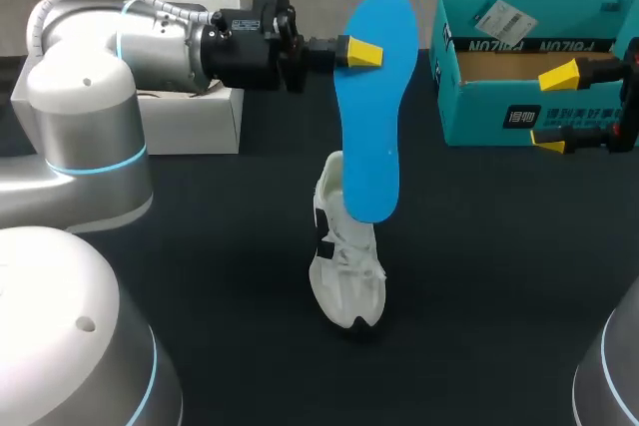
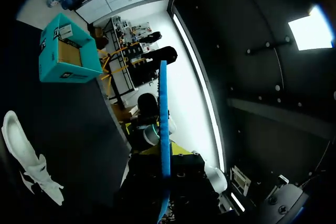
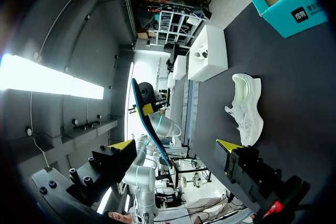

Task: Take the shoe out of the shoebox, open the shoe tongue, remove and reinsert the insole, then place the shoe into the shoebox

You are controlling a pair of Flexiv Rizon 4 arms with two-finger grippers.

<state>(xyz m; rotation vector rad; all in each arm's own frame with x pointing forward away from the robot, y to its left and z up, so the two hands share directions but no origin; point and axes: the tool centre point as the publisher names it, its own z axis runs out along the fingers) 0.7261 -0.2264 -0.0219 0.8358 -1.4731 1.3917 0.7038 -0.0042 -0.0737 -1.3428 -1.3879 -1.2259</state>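
Nearest us the shoe (image 1: pixel 344 276) lies mid-table. We judge the insole (image 1: pixel 374 117) is out and reinserting comes next, which calls for steering its end into the shoe's opening. Our left gripper (image 1: pixel 361 52) pinches the insole aloft. Farther off, our right gripper (image 1: pixel 554 110) stands wide, empty, beside the shoebox (image 1: pixel 479 117)

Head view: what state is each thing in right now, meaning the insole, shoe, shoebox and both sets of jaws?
Insole, out of the shoe, held aloft.
Shoe, on the table, outside the shoebox.
Shoebox, open, no shoe inside.
Left gripper, jaws shut on the insole.
Right gripper, jaws open, empty.
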